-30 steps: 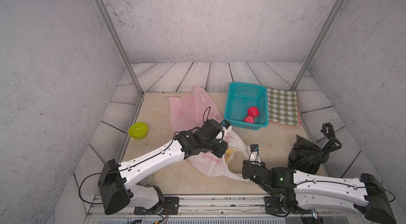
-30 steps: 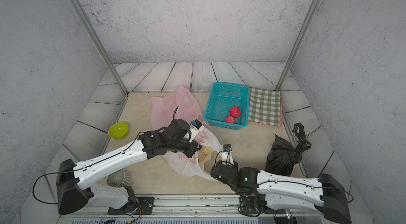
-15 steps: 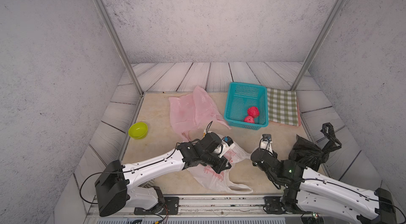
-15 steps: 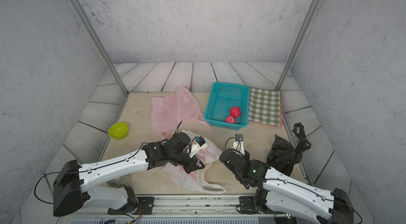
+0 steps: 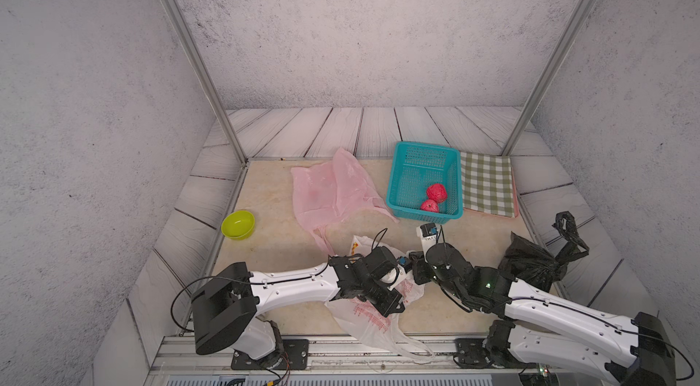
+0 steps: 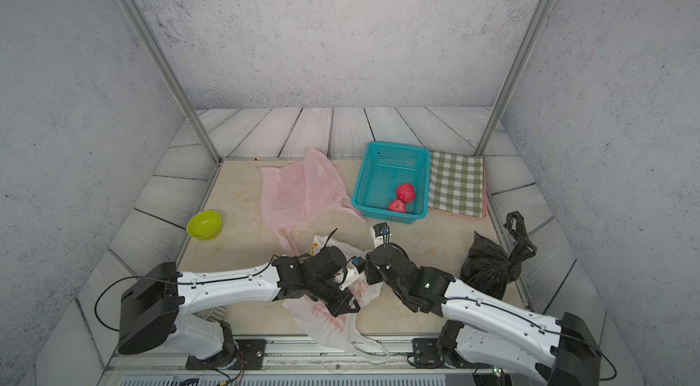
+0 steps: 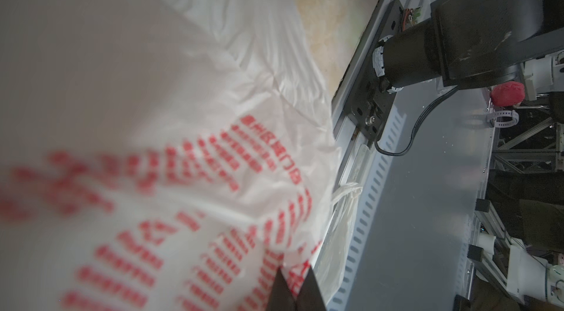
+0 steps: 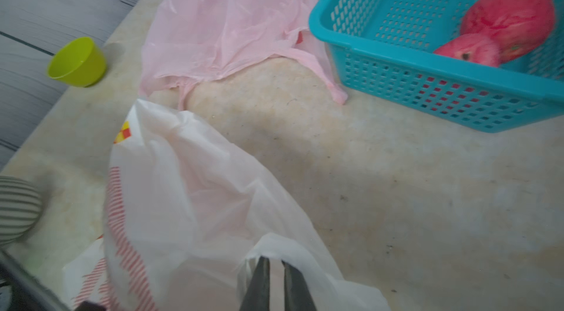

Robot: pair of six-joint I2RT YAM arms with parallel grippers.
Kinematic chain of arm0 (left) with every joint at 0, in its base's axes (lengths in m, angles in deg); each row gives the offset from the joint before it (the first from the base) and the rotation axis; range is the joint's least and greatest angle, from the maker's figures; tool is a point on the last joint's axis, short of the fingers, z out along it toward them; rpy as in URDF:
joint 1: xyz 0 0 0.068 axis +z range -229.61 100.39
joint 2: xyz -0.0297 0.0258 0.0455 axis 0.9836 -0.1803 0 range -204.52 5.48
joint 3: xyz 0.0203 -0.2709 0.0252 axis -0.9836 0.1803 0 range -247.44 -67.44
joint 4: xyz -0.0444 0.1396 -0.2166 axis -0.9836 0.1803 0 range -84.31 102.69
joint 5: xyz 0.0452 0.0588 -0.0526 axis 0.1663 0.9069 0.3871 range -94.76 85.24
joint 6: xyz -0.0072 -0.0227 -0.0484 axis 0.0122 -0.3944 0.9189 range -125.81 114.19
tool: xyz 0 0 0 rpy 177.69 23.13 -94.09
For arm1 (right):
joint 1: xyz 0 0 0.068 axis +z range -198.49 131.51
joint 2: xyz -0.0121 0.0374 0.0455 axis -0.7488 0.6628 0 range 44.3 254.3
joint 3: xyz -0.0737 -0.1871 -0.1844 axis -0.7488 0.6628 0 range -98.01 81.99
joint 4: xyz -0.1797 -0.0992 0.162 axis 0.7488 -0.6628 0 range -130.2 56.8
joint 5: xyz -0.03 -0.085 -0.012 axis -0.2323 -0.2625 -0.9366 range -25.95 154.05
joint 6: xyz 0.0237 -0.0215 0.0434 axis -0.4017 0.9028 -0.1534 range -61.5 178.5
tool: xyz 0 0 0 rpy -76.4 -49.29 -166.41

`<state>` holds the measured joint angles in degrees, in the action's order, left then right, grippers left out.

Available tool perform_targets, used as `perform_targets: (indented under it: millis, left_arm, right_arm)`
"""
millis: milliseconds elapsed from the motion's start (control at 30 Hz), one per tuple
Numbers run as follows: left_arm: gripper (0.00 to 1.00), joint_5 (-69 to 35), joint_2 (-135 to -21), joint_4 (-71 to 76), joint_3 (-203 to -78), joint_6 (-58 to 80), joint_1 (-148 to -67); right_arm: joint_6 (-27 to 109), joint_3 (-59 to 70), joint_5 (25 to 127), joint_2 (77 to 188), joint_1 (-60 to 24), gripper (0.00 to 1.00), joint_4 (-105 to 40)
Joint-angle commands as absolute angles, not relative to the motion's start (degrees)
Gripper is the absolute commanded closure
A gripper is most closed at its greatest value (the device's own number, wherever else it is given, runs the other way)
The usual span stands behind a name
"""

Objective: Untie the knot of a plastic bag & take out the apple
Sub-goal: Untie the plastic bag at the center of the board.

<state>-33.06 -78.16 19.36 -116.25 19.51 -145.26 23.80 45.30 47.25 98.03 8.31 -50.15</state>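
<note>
1. The white plastic bag (image 5: 363,318) with red print is lying at the front edge of the counter (image 5: 272,236), in the middle between both arms. One handle is hanging over this edge onto the metal rail (image 5: 325,348).
2. The left gripper (image 7: 293,274) is clenching its jaws on a fold of the printed plastic.
3. The right gripper (image 8: 274,263) is meeting the bag from the right side. Its jaws are standing almost together but are not yet pinching the thin white fold between them.
4. I cannot tell whether anything is lying inside the white bag.
5. Two red apples (image 5: 436,193) are resting in the teal basket (image 5: 394,179), touching each other, near the far right corner of the counter.
6. A checked cloth (image 5: 486,183) is lying just beside the basket, at the right edge.
7. A pink bag (image 5: 329,191) is lying flat near the far edge, a green bowl (image 5: 238,224) is standing by the left edge, and a tied black bag (image 5: 530,266) is sitting near the right edge.
</note>
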Motion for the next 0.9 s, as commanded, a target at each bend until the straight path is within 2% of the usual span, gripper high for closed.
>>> perform_targets:
  millis: [0,133,200,267,367,467,600,867]
  left_arm:
    - [1.0,-28.93,-76.05,22.44,-118.54,17.7,-144.93]
    - [1.0,-24.67,-74.56,27.93,-120.71,15.85,-141.86]
    - [1.0,-23.56,-73.84,30.39,-122.31,14.57,-139.59]
    - [1.0,-23.12,-72.93,31.69,-123.74,13.6,-137.37]
    - [1.0,-22.67,-72.14,31.26,-124.86,12.51,-135.77]
    - [1.0,-23.24,-72.84,32.27,-127.03,11.64,-135.24]
    - [1.0,-24.22,-74.53,33.03,-129.06,11.33,-135.12]
    - [1.0,-25.5,-75.64,33.61,-129.64,11.5,-135.11]
  right_arm:
    - [25.77,43.66,52.25,94.02,7.43,0.82,-53.14]
    - [21.73,37.06,41.95,86.65,7.36,0.78,-72.98]
    - [20.97,35.0,41.87,83.26,7.35,0.78,-78.86]
    - [21.64,35.28,46.29,79.52,7.36,0.78,-80.31]
    - [23.3,40.4,60.66,75.62,7.4,0.79,-72.41]
    - [22.84,46.94,71.95,77.75,8.06,0.82,-62.39]
    - [20.88,52.41,68.48,80.51,11.83,0.86,-50.97]
    - [19.61,58.18,62.04,88.94,12.06,0.93,-35.19]
